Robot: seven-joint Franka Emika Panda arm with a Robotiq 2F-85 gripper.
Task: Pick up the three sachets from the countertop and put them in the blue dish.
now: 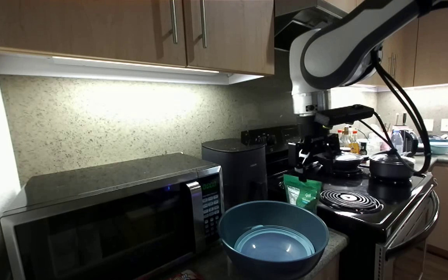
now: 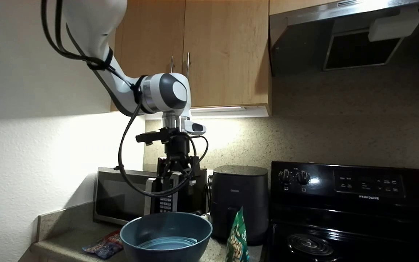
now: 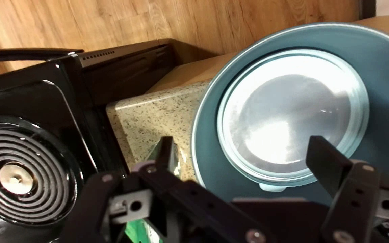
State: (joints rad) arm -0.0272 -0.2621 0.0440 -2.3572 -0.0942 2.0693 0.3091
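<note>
Nearest, the spread, empty end effector (image 3: 241,148) should centre above the green sachet (image 3: 138,230), toward wrist-view eight o'clock, before descending.

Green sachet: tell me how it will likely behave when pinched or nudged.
The green sachet will probably give when pinched: it looks like a soft pouch tapering to a thin top. Its glossy surface may slip. Upright and narrow side-on in an exterior view, it could tip if nudged.
</note>
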